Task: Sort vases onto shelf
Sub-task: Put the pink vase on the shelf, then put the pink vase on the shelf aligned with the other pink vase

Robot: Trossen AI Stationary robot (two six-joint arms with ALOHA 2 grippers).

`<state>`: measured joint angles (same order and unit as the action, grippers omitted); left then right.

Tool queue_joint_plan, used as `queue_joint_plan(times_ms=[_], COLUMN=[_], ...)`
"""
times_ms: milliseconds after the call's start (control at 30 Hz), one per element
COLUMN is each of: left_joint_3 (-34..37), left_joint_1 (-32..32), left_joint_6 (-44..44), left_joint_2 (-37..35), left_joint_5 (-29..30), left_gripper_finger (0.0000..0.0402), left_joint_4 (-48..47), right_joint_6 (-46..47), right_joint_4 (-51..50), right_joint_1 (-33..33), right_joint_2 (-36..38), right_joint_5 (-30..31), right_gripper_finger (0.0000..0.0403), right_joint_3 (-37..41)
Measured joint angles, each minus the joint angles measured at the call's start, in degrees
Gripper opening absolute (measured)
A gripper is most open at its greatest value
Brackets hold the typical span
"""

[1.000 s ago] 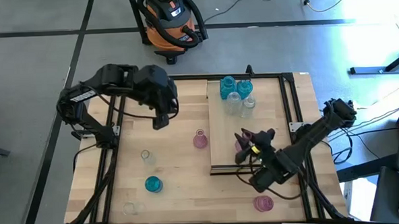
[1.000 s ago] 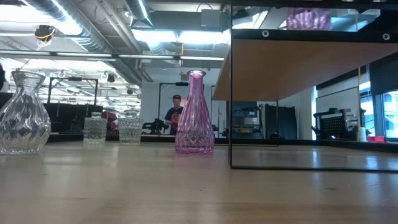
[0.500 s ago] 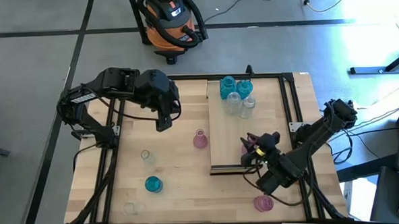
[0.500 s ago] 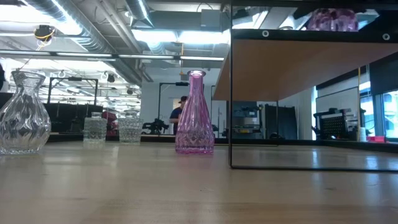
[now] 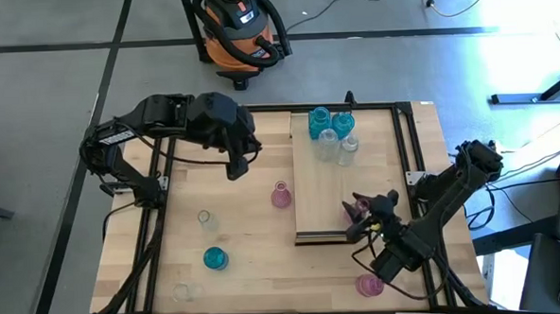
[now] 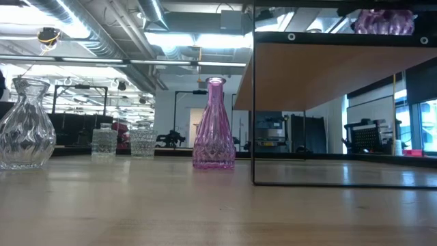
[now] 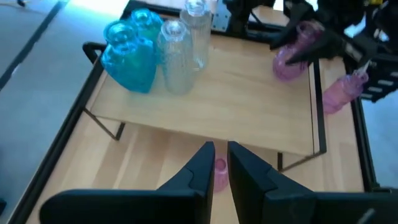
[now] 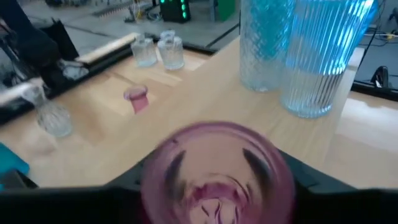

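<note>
Pink vase (image 5: 359, 207) is being bracketed by right gripper (image 5: 365, 213), fingers spread, at shelf (image 5: 319, 188) five-o'clock corner | left gripper (image 5: 234, 164) is being kept pressed together, nine o'clock of shelf

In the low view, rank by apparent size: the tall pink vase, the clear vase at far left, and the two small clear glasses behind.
1. Tall pink vase.
2. Clear vase, cut off by the frame edge.
3. The two small clear glasses look alike; they stand farther back, so true size is unsure.
</note>
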<state>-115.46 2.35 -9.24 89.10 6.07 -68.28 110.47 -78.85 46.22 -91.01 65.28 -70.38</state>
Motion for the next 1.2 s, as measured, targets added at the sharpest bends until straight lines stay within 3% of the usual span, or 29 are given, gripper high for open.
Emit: queue_joint_plan(times_ms=[200,433,633,1000,1100,1200], left_joint_3=[0.00,0.00,0.00,0.00,0.00,0.00], left_joint_1=[0.04,0.04,0.04,0.00,-0.14,-0.15], left_joint_6=[-1.28,-2.70,-2.84,-3.80,-4.12,-4.12], left_joint_2=[0.00,0.02,0.02,0.02,0.02,0.02], left_joint_5=[0.98,1.81,2.01,2.29,2.27,2.26], left_gripper_finger=[0.0037,0.0037,0.0037,0.0037,0.0037,0.0037], left_joint_4=[2.06,2.08,2.08,2.11,2.11,2.09], right_joint_6=[-1.67,-1.41,-1.32,-12.86,-20.35,-27.50], right_joint_4=[-0.50,-1.44,-8.91,-11.20,-11.16,-11.13], right_joint_1=[-0.13,-0.11,-0.11,-0.05,1.65,4.30], right_joint_2=[-0.05,-0.05,0.01,1.54,1.63,1.83], right_joint_5=[0.66,1.66,4.43,9.25,6.20,-1.01], right_gripper_finger=[0.0224,0.0233,0.0234,0.0234,0.0234,0.0234], right_joint_3=[0.01,-0.62,-4.85,-20.00,-27.53,-35.30])
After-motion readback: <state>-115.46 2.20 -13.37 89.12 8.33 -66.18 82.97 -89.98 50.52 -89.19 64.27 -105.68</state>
